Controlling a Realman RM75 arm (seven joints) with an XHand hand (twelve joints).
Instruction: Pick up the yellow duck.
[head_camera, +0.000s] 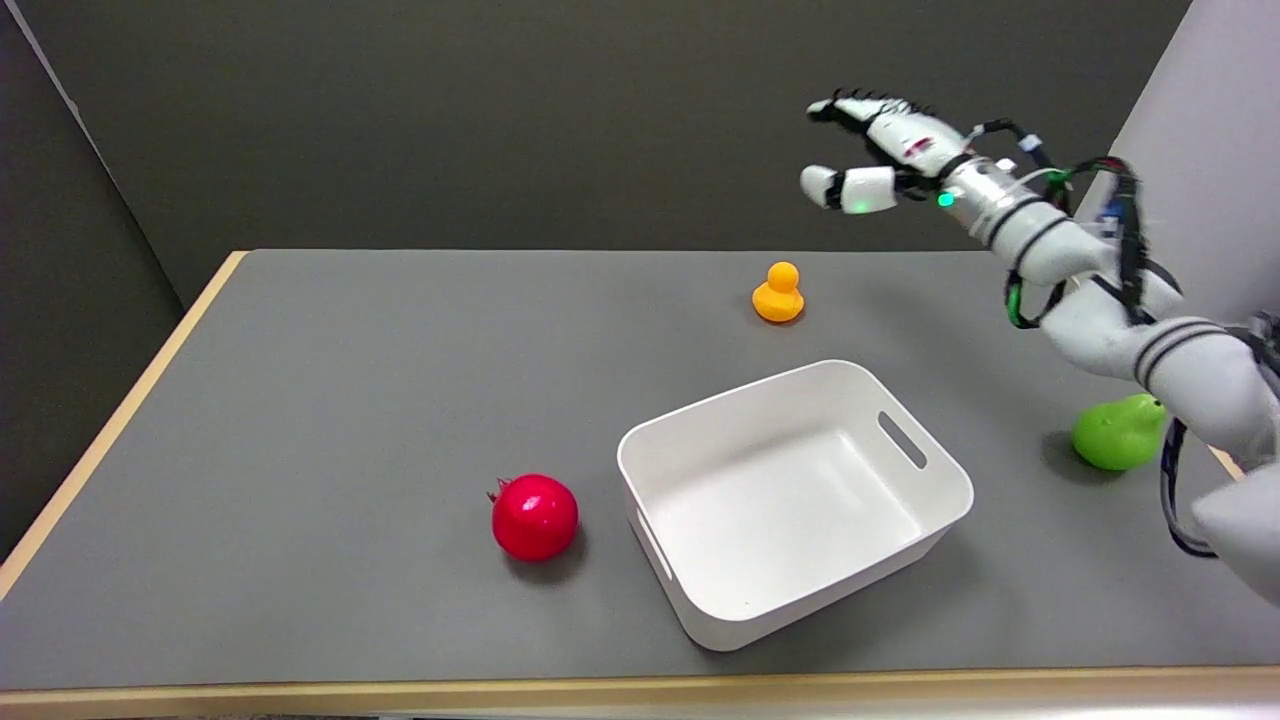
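Toward the far edge of the grey table (330, 400), a little right of its middle, the yellow duck (778, 293) sits upright and alone, untouched, its round head above a squat body. From the duck, the right hand (880, 160) hangs in the air at about one o'clock, well apart from it, fingers spread and holding nothing — released, with the thumb set below the other fingers and the palm turned toward the picture's left. The step in hand looks to be the approach: to do it well the hand should, I judge, come down and toward seven o'clock until the duck lies between thumb and fingers, keep them apart until they flank the body below the head, then close gently, since a small rounded toy may skid or tip on the smooth top if nudged from one side. At about six o'clock from the duck, nearer the camera, stands an empty white bin (900, 440) with slot handles; a red pomegranate (534, 516) lies at the bin's nine o'clock, and a green pear (1117, 433) rests at the bin's three o'clock, partly behind the arm. The tabletop has a pale wooden edge — beyond it, dark matte walls close the room in.
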